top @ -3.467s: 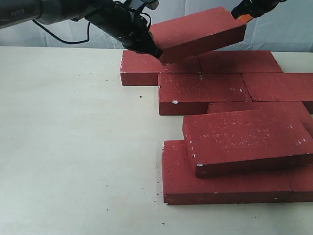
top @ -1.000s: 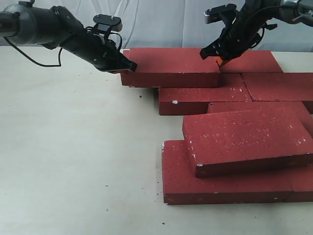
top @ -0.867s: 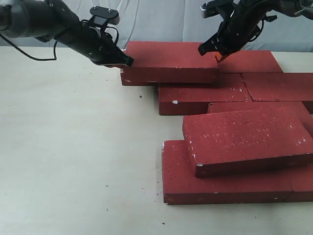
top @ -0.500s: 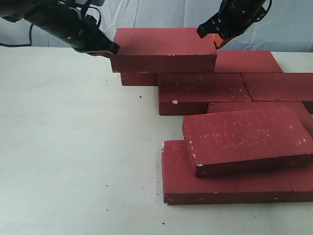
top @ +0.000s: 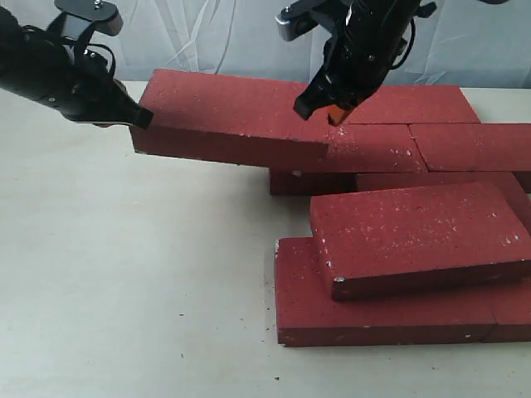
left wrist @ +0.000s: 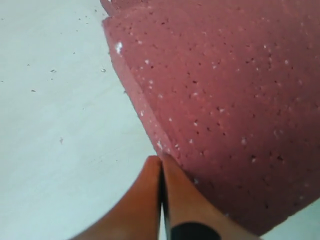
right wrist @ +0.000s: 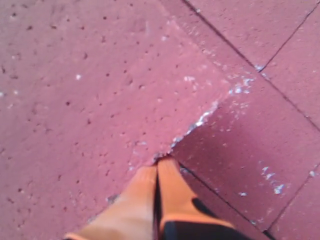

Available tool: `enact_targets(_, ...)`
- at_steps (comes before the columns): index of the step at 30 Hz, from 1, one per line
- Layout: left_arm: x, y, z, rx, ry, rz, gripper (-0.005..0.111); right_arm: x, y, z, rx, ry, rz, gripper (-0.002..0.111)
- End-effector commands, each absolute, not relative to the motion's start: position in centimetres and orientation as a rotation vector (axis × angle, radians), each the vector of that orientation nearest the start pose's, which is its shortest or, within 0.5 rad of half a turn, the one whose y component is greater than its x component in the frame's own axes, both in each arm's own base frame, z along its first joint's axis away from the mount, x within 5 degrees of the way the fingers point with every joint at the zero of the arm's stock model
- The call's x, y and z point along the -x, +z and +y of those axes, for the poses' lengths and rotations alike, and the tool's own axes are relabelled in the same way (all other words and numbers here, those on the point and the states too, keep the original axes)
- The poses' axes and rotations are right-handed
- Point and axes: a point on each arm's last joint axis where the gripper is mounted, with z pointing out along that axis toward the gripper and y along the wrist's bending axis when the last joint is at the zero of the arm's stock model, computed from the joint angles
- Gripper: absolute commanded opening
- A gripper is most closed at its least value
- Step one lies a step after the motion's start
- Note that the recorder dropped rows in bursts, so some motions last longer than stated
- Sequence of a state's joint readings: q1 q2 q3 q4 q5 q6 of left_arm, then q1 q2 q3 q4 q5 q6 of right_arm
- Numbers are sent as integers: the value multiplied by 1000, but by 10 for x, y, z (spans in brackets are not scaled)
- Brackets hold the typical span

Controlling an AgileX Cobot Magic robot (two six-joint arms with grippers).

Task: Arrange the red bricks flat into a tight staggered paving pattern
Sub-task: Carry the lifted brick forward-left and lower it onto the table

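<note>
One red brick (top: 232,116) hangs above the table, squeezed end to end between my two grippers and sloping slightly down to the right. My left gripper (top: 141,120) is shut, its tip (left wrist: 161,159) pressed against the brick's left end (left wrist: 220,85). My right gripper (top: 319,112) is shut too, its tip (right wrist: 159,161) against the right end (right wrist: 90,80). Laid bricks (top: 415,104) (top: 473,145) (top: 373,149) lie flat behind and below. Nearer the front, a tilted brick (top: 415,232) rests on top of flat bricks (top: 332,311).
The pale table (top: 124,274) stretches bare to the left and front of the bricks. In the right wrist view, joints between laid bricks (right wrist: 240,150) show under the held brick. A grey cloth backdrop (top: 207,41) hangs behind.
The held brick has travelled left and toward the front, carried between both shut grippers. It now covers the back-left laid brick. The other bricks have not moved.
</note>
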State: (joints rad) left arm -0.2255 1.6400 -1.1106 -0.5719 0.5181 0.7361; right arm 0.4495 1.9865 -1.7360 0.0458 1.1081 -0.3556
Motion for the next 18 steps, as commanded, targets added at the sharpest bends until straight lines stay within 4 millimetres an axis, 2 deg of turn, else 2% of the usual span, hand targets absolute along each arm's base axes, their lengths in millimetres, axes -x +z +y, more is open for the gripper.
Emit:
enact_targets(1,-310,252,-109,-557,-461,2347,0,-355,263,227,1053,352,2532,-1)
enact_targets(6,-297,234,-101,-521,-410,2373,0,-340,253,247,1112,380,2516,-1)
enact_targets(13,-286,209,-91,-550,-285,2398,0,-330,249,269,1144,402,2453,-1)
enact_targets(18,-282,196,-75,-525,-236,2440,0,-333,223,281,1157,407,2479,-1)
